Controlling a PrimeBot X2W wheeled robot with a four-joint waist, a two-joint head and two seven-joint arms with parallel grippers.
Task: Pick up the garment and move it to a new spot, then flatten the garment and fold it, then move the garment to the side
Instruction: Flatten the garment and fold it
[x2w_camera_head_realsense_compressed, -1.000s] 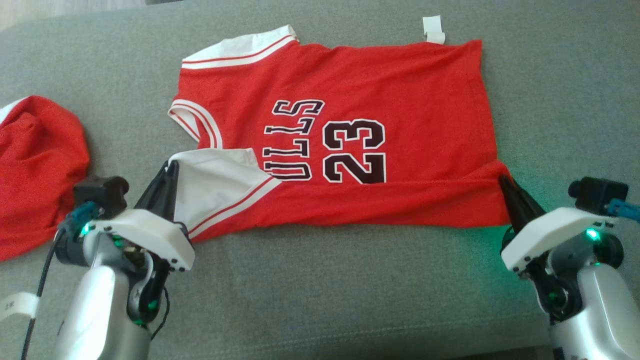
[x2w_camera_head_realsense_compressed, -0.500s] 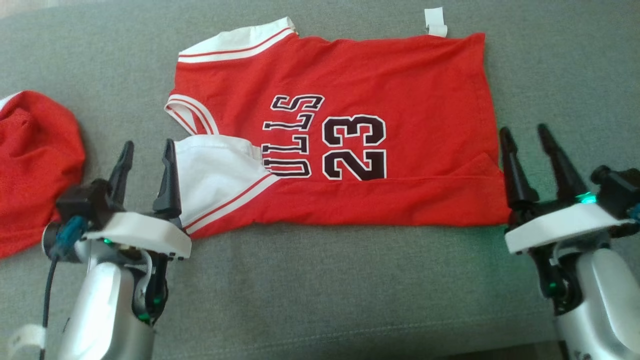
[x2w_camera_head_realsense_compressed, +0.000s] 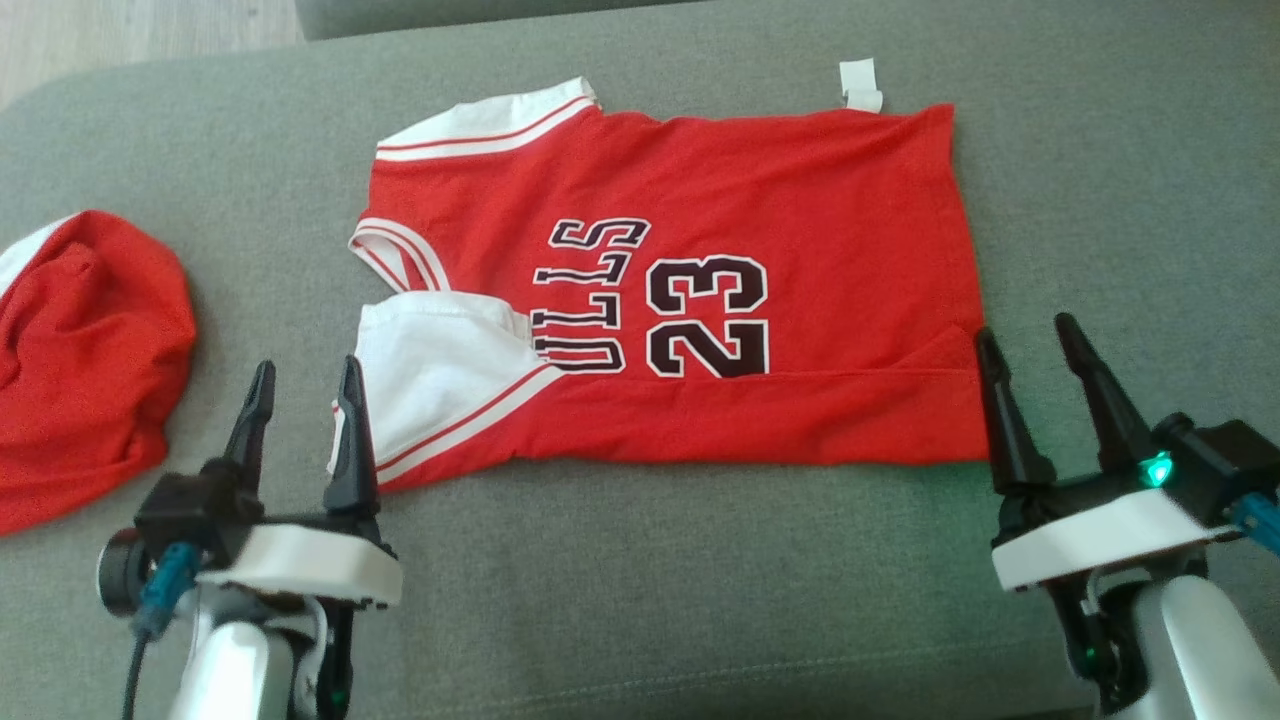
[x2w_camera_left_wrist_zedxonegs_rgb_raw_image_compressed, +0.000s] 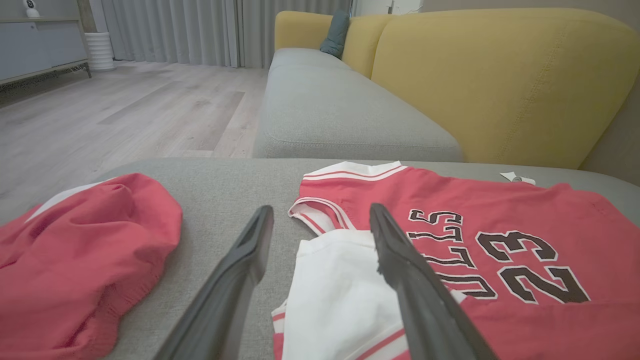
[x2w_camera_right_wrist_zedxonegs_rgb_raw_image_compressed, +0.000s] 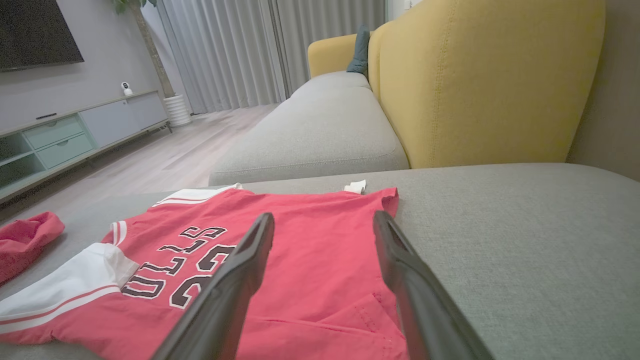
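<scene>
Left claw with both dark fingers spread wide apart and nothing between them, low over the grey cushion; one finger against the edge of the white flap, the other over bare fabric, contact with the cloth impossible to judge; right claw likewise wide apart and empty, at the opposite end, inner finger at the hem corner, outer finger over bare cushion; red jersey flat on the cushion between the two claws, laid lengthwise, shoulder straps toward the robot's left, hem toward its right; near long edge folded up over the front in a red band, hiding the lower part of the black "ULLS" lettering and the foot of the "23"; white inner panel with a red stripe turned out at the near left corner; white tag poking out at the far edge; second red garment bunched in a heap well to the left, apart from the jersey; yellow backrest beyond the cushion in the left wrist view; wooden floor further off.
</scene>
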